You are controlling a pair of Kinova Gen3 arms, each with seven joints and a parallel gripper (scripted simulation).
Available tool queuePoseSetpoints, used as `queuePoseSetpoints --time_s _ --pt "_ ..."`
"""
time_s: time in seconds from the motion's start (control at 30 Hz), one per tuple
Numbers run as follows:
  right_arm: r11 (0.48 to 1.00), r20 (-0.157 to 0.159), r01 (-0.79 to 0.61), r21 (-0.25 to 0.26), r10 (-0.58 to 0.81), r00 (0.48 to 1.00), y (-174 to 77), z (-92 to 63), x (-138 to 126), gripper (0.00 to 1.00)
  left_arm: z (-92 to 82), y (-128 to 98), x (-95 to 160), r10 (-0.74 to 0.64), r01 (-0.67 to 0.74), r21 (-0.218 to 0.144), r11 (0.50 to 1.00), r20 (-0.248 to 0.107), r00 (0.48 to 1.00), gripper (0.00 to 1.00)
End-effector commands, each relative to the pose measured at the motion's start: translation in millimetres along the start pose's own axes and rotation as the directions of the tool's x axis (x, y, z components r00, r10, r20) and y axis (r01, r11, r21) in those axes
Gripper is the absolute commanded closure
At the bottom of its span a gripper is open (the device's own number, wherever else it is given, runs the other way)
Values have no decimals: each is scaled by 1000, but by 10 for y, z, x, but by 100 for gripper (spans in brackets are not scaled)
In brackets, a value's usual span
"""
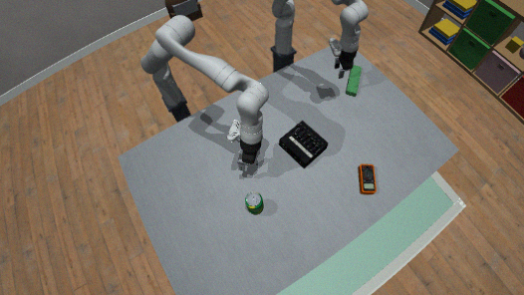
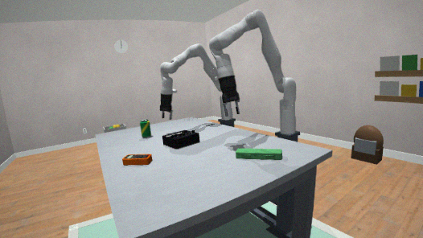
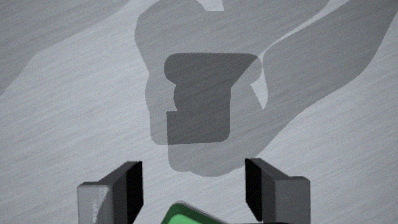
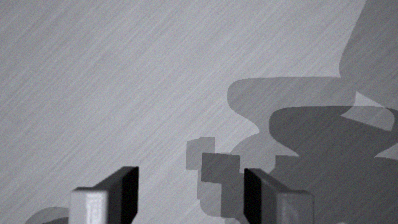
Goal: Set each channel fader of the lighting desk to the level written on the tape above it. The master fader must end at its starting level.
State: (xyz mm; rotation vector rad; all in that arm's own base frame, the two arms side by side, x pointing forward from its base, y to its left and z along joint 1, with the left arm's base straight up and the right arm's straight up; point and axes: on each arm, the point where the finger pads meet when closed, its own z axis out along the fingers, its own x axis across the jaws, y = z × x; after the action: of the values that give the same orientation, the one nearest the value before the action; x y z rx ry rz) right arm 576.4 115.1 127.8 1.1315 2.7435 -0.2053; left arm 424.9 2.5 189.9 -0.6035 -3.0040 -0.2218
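The black lighting desk [image 1: 311, 153] [image 2: 182, 140] sits near the middle of the table, turned at an angle. A pale tape strip [image 1: 301, 147] runs across its top; its writing and the fader positions are too small to read. Neither wrist view shows the desk. My left gripper [image 1: 340, 70] [image 2: 232, 112] [image 3: 194, 182] is open and empty, above the table beside the green box. My right gripper [image 1: 245, 168] [image 2: 166, 116] [image 4: 191, 190] is open and empty, above the table between the desk and the side edge, on the can's side.
A green box [image 1: 354, 81] [image 2: 259, 153] [image 3: 192, 220] lies near the left gripper. A green can [image 1: 254, 203] [image 2: 145, 129] stands on the right gripper's side of the desk. An orange multimeter [image 1: 368, 179] [image 2: 137, 159] lies toward the table edge away from the arm bases.
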Motion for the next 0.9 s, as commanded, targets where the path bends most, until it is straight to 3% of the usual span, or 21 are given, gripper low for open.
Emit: queuePoseSetpoints --time_s 0.0,0.87 --pt "1000 1 0 -2 0 1000 4 -11 -5 0 -6 2 -2 0 0 -1 1000 2 1000 0" --pt "1000 -1 -14 0 14 1000 -40 -2 -52 0 -6 2 -2 0 0 -1 1000 2 1000 0"
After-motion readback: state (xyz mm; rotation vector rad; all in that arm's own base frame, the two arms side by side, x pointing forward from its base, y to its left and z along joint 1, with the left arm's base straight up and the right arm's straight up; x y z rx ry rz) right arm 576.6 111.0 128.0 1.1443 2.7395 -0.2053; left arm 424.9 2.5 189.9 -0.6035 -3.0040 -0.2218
